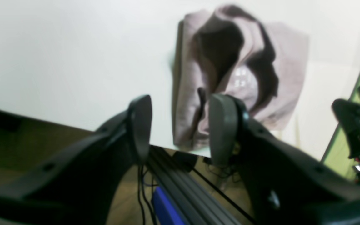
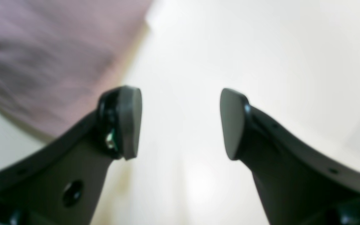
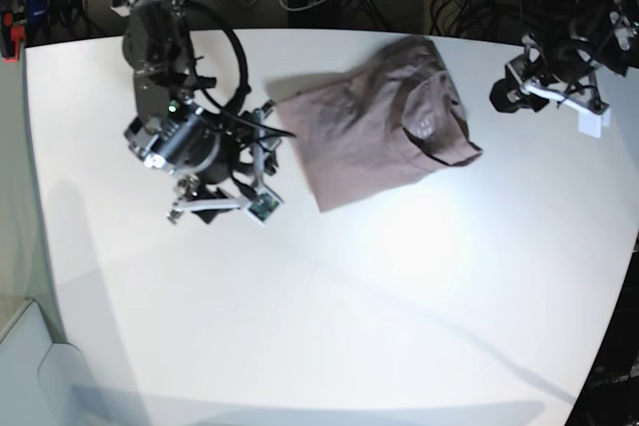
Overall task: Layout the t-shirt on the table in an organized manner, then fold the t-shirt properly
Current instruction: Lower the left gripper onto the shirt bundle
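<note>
Soft dusty mauve-pink short-sleeved t-shirt, no print, lies bunched and partly folded over itself on the far half of the smooth white tabletop, collar area turned up with dark folds, one edge near the table's far rim. Left gripper fingers apart, empty, above the table. Right gripper spread wide, empty, just beside the shirt.
</note>
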`<action>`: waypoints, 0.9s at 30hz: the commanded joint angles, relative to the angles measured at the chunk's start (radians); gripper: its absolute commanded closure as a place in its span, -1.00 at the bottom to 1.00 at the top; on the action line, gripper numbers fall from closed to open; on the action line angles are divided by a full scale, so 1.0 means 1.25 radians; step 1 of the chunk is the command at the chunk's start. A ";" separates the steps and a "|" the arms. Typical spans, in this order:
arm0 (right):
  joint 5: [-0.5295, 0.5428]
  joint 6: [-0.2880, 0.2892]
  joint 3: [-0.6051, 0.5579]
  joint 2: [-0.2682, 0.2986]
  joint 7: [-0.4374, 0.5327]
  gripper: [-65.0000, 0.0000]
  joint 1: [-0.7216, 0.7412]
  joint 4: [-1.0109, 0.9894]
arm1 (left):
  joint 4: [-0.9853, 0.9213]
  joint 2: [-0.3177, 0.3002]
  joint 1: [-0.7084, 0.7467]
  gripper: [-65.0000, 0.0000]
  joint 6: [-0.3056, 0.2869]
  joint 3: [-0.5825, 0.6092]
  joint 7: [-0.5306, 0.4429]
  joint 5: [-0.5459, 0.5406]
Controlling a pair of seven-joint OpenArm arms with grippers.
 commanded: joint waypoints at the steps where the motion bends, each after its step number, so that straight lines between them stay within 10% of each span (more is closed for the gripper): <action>1: 0.009 -0.001 0.014 0.008 0.011 -0.10 0.003 0.015 | 0.010 0.000 -0.004 0.13 0.018 -0.003 -0.012 -0.070; 6: 0.011 -0.001 0.054 0.047 0.011 -0.10 -0.023 0.016 | -0.026 0.059 -0.031 -0.06 -0.083 -0.006 -0.015 -0.081; 13: 0.012 -0.001 0.100 0.076 0.013 -0.10 -0.055 0.053 | -0.099 0.122 -0.061 -0.98 -0.155 -0.024 -0.018 -0.056; 27: 0.012 -0.001 0.103 0.093 0.015 -0.10 -0.050 0.053 | -0.297 0.151 -0.186 -0.98 -0.225 0.046 -0.022 0.110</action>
